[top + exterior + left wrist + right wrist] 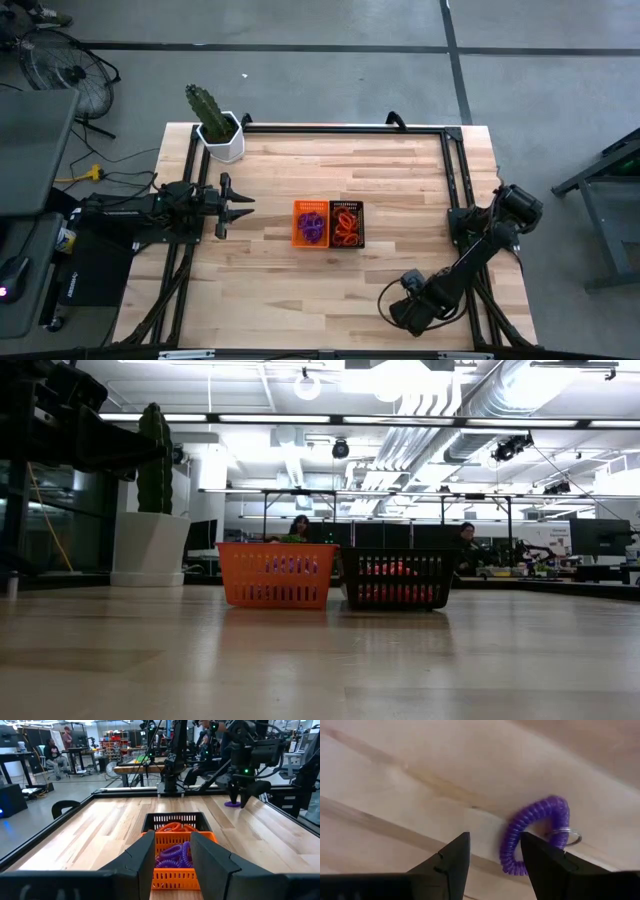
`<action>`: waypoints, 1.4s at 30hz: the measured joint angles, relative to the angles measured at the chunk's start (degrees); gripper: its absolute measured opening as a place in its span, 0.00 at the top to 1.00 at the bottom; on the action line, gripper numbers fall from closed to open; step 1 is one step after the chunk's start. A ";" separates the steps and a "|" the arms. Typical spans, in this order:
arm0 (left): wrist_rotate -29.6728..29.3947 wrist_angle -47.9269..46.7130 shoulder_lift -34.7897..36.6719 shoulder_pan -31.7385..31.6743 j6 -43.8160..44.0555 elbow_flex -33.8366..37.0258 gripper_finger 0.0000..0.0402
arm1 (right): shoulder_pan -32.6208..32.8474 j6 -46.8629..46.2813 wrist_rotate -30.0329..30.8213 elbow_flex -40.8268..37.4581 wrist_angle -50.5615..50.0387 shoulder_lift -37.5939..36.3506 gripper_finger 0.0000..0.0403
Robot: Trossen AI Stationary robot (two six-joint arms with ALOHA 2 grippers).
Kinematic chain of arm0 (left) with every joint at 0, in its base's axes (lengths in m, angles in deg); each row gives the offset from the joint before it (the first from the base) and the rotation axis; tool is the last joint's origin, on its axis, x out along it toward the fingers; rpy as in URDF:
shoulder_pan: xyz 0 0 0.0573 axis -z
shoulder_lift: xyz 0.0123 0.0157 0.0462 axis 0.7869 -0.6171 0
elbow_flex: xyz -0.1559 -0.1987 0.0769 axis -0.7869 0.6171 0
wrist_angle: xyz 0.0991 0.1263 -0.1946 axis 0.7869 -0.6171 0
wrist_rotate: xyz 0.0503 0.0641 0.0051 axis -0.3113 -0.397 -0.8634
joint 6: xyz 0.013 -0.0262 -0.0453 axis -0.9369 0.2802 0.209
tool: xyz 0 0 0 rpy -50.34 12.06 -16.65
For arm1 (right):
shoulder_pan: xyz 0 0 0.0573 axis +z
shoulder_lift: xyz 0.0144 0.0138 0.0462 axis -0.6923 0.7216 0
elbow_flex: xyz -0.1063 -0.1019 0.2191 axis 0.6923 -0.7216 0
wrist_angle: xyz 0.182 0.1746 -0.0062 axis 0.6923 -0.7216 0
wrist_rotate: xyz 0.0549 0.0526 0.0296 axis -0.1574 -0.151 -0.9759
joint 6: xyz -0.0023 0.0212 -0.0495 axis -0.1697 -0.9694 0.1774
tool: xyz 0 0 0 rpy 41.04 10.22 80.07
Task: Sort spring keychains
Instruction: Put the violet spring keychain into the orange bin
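From above, I see my right gripper (408, 308) low at the near right part of the table (400, 165), well apart from the two bins at the centre: the orange bin (310, 222) holds purple spring keychains (313, 226), the black bin (347, 223) holds orange ones (346, 224). My left gripper (240, 205) waits to the left of the bins, pointing at them. A potted cactus (215, 122) stands at the far left corner, clear of any path I need.

At table height, both bins sit side by side with bare wood in front; people sit at desks in the room beyond.

Through the left wrist, the left fingers stand apart with nothing between them, looking straight at the bins, and the right arm shows beyond, poised over a purple loop.

Through the right wrist, the jaws are open and empty, straddling one side of the last purple keychain (535, 832), which lies flat on the wood with its metal ring (565, 837) showing.

I judge this the pick of a final stray. Next I should close on the coil, lift and carry it to the orange bin. The coil may slip, being springy.
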 joint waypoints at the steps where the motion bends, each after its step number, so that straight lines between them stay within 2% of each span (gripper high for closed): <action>1: -0.02 0.00 0.00 0.00 0.02 0.00 0.70 | 0.02 -0.06 -0.04 -0.89 1.80 0.00 0.57; 13: -0.02 0.02 0.00 0.00 0.00 0.00 0.70 | -0.59 1.21 -0.60 -2.99 4.38 -0.19 0.60; 23: -0.02 0.02 -0.02 0.00 0.02 0.00 0.70 | -2.07 4.02 -1.92 -3.08 3.17 -0.07 0.80; 33: 0.00 0.02 -0.02 0.00 0.00 0.00 0.70 | -6.98 9.82 -5.36 -2.50 3.04 0.15 0.94; 42: -0.02 0.01 0.00 0.00 0.00 0.00 0.70 | -16.07 18.48 2.38 2.78 0.54 -3.46 0.91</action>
